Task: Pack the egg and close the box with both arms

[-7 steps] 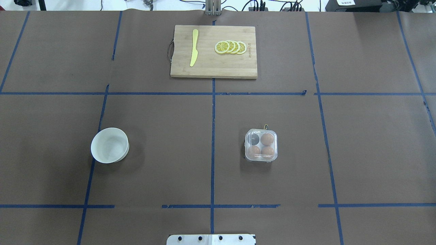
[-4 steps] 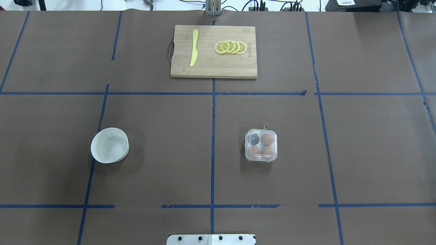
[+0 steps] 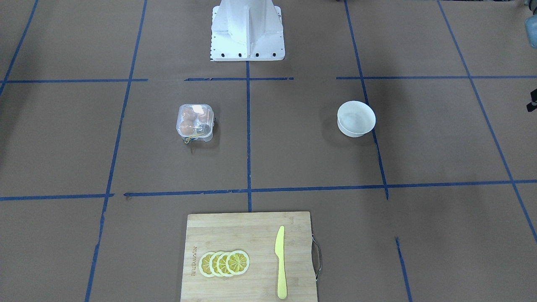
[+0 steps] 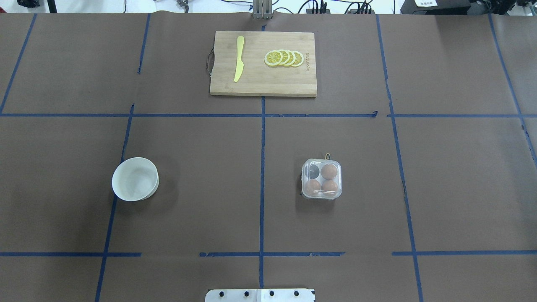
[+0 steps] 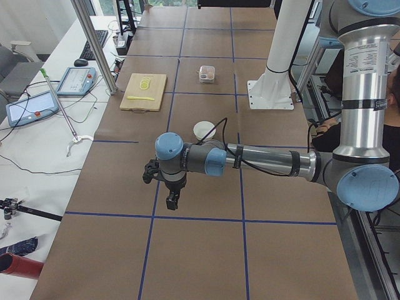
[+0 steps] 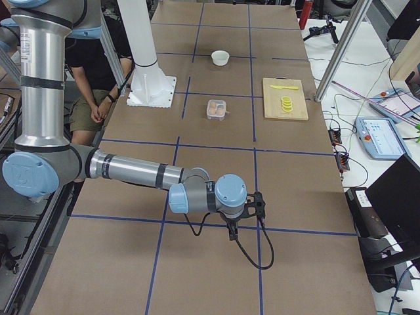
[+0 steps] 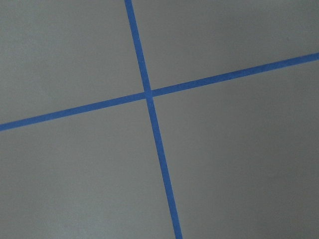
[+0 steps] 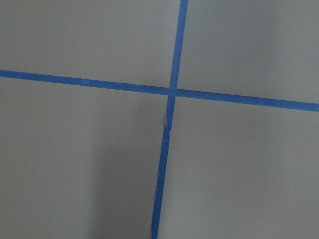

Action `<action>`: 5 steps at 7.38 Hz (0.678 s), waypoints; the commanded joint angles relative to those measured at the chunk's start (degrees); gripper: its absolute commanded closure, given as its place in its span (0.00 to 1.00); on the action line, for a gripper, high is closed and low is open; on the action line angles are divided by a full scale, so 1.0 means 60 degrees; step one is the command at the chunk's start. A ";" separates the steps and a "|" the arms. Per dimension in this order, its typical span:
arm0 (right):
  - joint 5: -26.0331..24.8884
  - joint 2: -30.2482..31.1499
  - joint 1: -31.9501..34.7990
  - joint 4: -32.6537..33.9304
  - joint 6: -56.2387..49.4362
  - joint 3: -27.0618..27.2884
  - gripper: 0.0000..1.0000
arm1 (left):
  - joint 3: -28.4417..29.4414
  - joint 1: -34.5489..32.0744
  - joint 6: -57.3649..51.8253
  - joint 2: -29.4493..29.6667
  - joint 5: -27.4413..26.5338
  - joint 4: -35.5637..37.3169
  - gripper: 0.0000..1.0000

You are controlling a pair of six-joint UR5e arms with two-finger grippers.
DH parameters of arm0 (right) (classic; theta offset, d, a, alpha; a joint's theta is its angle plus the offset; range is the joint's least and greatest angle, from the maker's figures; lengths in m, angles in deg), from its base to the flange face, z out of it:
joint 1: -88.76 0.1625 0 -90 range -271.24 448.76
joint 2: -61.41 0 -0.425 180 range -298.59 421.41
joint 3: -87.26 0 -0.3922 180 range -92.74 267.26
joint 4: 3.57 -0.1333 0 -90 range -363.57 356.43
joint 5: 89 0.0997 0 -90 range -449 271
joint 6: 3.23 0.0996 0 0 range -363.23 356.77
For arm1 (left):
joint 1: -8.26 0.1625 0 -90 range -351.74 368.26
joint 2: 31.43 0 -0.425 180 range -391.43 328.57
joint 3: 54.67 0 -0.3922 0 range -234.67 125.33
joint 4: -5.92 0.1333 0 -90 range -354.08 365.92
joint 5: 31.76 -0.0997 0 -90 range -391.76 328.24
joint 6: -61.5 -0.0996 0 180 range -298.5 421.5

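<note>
The clear box [image 4: 321,179] sits right of the table's centre line with its domed lid down. Through the lid I see three tan-brown eggs [image 4: 329,171], and the far-left cell looks dark. A bit of yellow string [image 3: 190,139] trails from it. Both arms are far from the box. In the exterior left view the left gripper [image 5: 171,199] hangs over the table's left end. In the exterior right view the right gripper [image 6: 235,228] hangs over the right end. From these views I cannot tell whether either gripper is open or shut. Both wrist views show only brown paper and blue tape.
A white bowl [image 4: 135,179] stands left of centre. At the far middle, a wooden cutting board [image 4: 263,82] carries a yellow knife [image 4: 239,58] and lemon slices [image 4: 284,58]. The white pedestal [image 3: 247,29] is at the robot's side. A person sits beside it [image 6: 92,98].
</note>
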State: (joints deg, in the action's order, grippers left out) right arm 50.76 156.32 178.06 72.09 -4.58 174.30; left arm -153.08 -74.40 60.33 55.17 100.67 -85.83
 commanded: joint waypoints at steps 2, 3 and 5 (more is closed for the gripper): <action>0.0056 0.0001 -0.0073 0.0251 -0.0024 0.0069 0.00 | -0.0033 0.0008 0.0033 -0.0005 0.0063 0.0160 0.00; 0.0057 0.0002 -0.0189 0.0265 -0.0039 0.0069 0.00 | -0.0033 0.0008 0.0033 0.0010 0.0092 0.0189 0.00; 0.0115 -0.0245 -0.0380 0.0731 -0.0039 0.0113 0.00 | -0.0048 -0.0007 0.0033 0.0039 0.0121 0.0248 0.00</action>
State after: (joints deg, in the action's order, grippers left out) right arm 51.24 155.94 176.33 74.63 -4.80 174.79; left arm -153.33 -74.40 60.53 55.30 101.31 -84.53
